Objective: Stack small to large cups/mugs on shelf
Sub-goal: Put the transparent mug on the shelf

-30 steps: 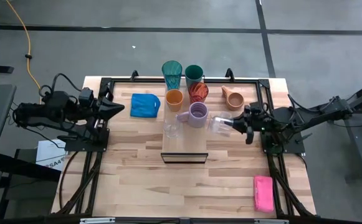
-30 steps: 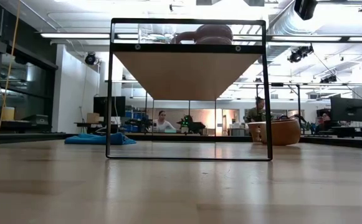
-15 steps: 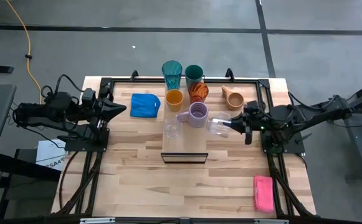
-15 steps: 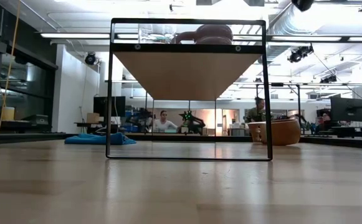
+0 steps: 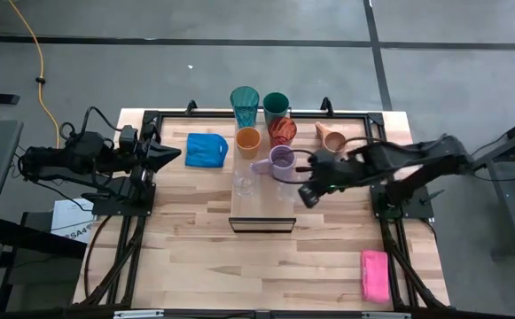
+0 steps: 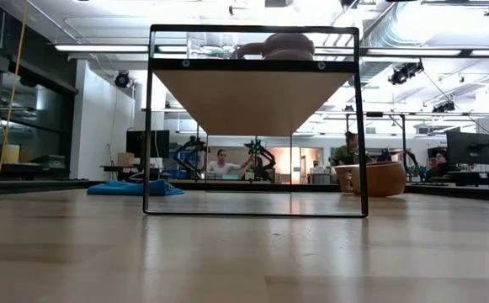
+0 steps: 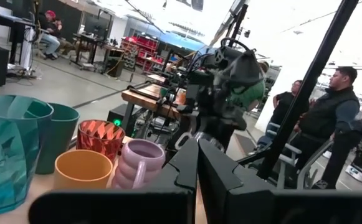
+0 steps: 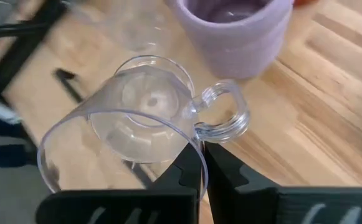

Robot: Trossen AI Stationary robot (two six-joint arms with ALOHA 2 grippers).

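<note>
My right gripper (image 5: 303, 182) reaches in over the shelf (image 5: 261, 206), just beside the lavender mug (image 5: 281, 162), and its fingers (image 8: 192, 169) are pinched together on the rim of a clear glass mug (image 8: 137, 127). In my right wrist view that glass hangs tipped, its mouth toward me and its looped handle out to one side, with the lavender mug close behind it on the light wood. From above the held glass is hard to make out against the gripper. The second clear glass (image 5: 244, 184) stands upright on the shelf, on the far side of the lavender mug from my right gripper. At the back of the shelf stand the tall teal tumbler (image 5: 245, 105) and the dark green cup (image 5: 276, 105) side by side, with the orange cup (image 5: 248, 141) and the red cup (image 5: 282, 131) in front of them. The tan mug (image 5: 331, 139) lies near the table's right rear. My left gripper (image 5: 167, 154) waits at the table's left edge, its fingers pressed together on nothing, just beside the blue cloth (image 5: 206, 149). The pink sponge (image 5: 374, 274) lies well apart at the near right corner.
</note>
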